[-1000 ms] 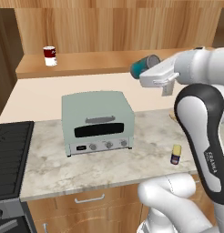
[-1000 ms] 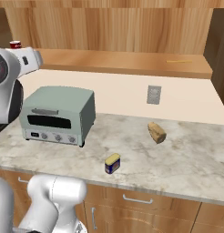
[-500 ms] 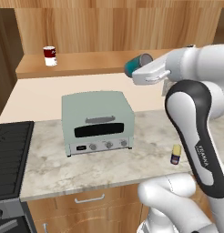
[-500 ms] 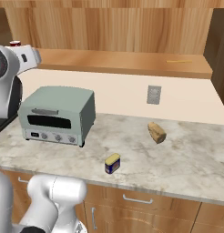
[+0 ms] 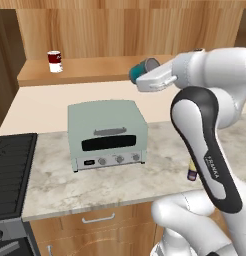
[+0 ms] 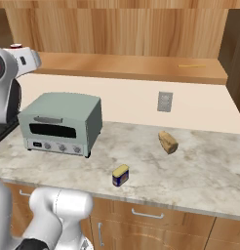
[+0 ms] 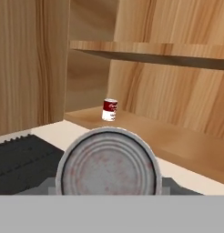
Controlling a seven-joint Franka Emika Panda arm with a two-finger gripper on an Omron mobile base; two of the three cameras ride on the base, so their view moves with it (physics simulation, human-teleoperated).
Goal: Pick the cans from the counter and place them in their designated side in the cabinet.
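Teal can [image 5: 143,69] is squeezed on its side in the pincer [image 5: 145,80], held high over the toaster oven [image 5: 107,134] and just in front of the cabinet shelf [image 5: 95,70]. It could roll off or bump the red-and-white can [image 7: 109,109] far ahead if let go while tipped. The arm is stretched out flat toward that end, and 1 blue can [image 6: 120,175] waits far below on the counter [image 6: 200,166].
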